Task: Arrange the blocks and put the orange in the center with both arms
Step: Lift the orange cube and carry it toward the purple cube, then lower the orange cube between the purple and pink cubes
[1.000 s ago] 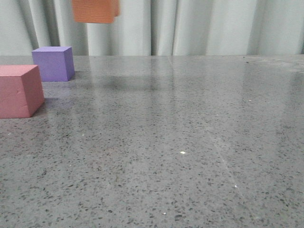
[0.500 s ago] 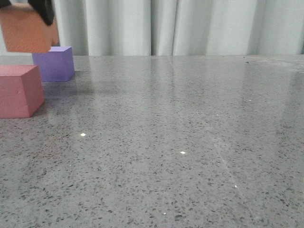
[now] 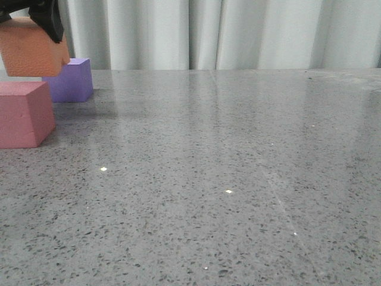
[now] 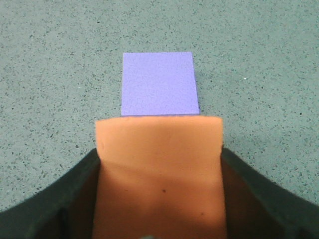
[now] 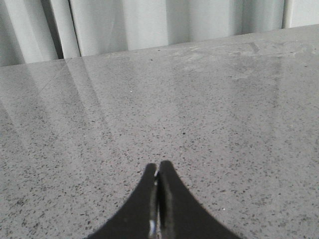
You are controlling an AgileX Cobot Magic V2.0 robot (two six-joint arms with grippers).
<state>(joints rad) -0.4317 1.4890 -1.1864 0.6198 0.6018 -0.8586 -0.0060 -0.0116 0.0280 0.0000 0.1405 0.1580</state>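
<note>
Left gripper [image 4: 158, 199] pinches the orange cube [image 4: 158, 164] above the purple cube [image 4: 159, 83] — right gripper [image 5: 158, 199] pressed together, holding nothing.

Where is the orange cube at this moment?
The orange cube is held off the table in the left gripper, at the far left of the front view, above the pink-red cube and before the purple cube.

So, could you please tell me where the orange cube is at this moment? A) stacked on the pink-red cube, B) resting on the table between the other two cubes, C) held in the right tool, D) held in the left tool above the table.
D: the orange cube sits clamped in the left tool, in the air above the purple cube and the pink-red cube, while the right tool is shut and empty.
</note>
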